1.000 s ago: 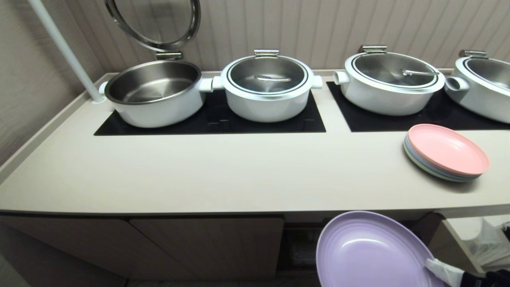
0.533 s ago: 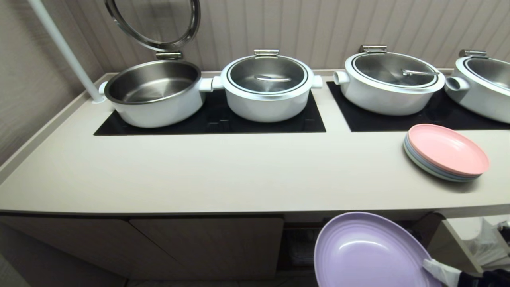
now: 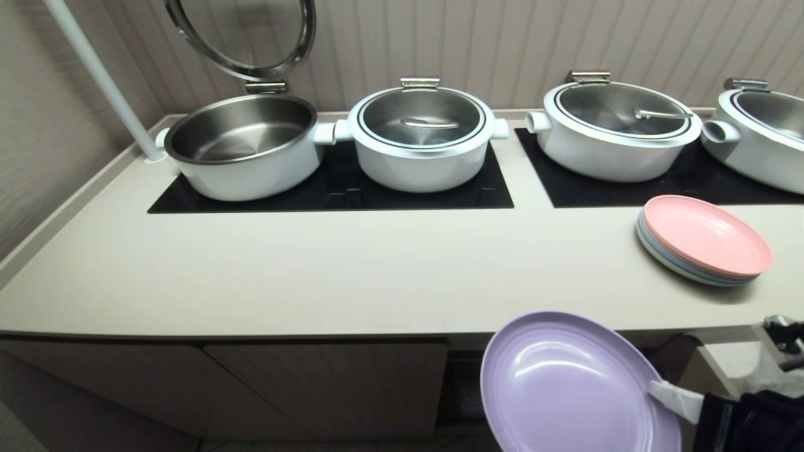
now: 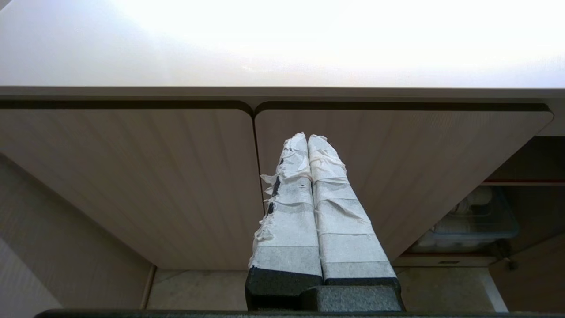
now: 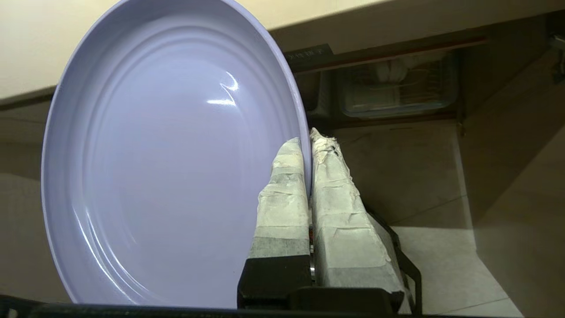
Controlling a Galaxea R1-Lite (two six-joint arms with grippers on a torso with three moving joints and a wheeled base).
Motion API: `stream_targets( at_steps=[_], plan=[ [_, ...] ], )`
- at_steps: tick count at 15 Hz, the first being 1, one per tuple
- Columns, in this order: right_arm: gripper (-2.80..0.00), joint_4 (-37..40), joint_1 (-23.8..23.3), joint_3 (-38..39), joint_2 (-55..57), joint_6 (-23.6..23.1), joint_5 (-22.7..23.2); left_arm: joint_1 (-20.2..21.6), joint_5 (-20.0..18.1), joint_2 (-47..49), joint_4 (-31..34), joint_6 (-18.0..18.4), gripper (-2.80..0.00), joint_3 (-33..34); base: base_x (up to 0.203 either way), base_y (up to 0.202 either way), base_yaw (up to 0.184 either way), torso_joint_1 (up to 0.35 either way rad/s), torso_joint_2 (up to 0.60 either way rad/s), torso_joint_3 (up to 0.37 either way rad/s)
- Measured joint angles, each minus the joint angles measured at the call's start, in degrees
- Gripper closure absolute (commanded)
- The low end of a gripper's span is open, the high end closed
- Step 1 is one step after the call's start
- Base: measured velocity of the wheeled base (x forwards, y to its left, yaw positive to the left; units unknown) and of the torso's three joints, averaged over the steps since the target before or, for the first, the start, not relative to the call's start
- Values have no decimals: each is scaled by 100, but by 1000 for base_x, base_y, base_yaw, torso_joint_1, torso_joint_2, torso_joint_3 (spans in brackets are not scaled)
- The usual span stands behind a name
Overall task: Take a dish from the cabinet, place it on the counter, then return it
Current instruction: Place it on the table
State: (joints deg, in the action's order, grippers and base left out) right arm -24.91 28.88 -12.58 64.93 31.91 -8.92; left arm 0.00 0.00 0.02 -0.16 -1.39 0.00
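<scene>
Right gripper (image 5: 309, 141) clamping lavender dish (image 3: 565, 383) by its right rim | hanging below and in front of counter (image 3: 352, 276) edge | needing lift up-and-forward.

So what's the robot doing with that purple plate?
The right gripper is pinching the purple plate by its rim, holding it in front of the open cabinet, below the counter edge. It hasn't been set down yet. The left gripper is shut and empty, parked by the cabinet doors.
</scene>
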Motion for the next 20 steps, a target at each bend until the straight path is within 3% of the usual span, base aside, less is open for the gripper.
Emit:
stream_targets(
  at_steps=[11, 20],
  plan=[
    [0, -20, -386, -1209, 1388, 154, 28, 0, 0, 0, 0, 1, 0, 0, 0, 0, 0, 0, 0, 0],
    [0, -13, -1182, -2880, 3037, 155, 389, 0, 0, 0, 0, 1, 0, 0, 0, 0, 0, 0, 0, 0]
  ],
)
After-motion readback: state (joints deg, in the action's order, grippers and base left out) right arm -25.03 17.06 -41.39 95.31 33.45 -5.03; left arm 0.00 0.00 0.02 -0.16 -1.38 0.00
